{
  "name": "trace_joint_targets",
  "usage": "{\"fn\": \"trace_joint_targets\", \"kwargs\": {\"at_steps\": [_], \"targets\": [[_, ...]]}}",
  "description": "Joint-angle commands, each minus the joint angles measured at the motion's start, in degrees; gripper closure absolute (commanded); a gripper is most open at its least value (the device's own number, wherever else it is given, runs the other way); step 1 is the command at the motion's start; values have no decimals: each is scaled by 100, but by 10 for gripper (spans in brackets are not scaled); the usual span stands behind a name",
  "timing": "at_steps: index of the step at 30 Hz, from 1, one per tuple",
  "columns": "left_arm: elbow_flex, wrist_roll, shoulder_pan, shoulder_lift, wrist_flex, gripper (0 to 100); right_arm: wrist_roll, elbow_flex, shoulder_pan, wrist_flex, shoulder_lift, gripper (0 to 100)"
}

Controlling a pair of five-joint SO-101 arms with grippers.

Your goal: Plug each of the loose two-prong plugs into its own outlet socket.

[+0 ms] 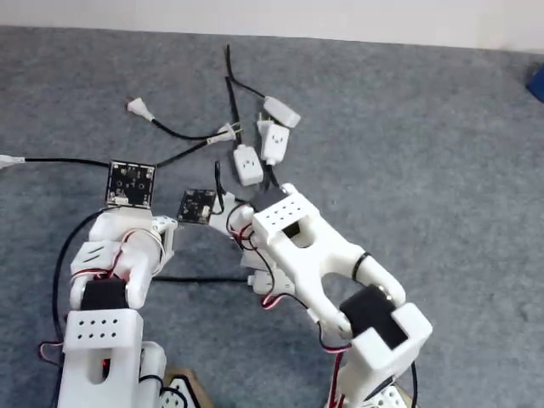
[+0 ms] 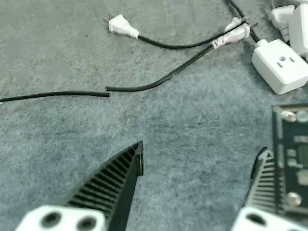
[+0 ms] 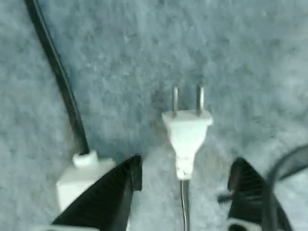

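grey carpet-covered table (image 1: 442, 127) carries all parts. right hand (image 3: 186, 163): open, jaws astride the white two-prong plug (image 3: 186, 126), apparently not touching it, prongs pointing away. a white block on a black cord (image 3: 77, 179) lies just beside one jaw. risk: closing off-centre could pinch the thin cord, twist the plug or nudge the block. left hand (image 2: 200, 149): open, empty, over bare carpet. white outlet socket (image 2: 281, 65) lies near; another loose white plug (image 2: 120, 25) lies farther out, where its cord could snag.
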Motion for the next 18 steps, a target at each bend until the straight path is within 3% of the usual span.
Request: {"fn": "trace_joint_targets", "kwargs": {"at_steps": [1,5,15,18], "targets": [[-40,62,22,-57,-97,643,-44,57,40,-171,145,804],[-40,62,22,-57,-88,643,-44,31,31,-189,233,891],[-40,62,22,-57,-88,643,-53,84,180,-576,251,899],[-40,62,22,-57,-88,643,-70,84,136,-523,233,970]]}}
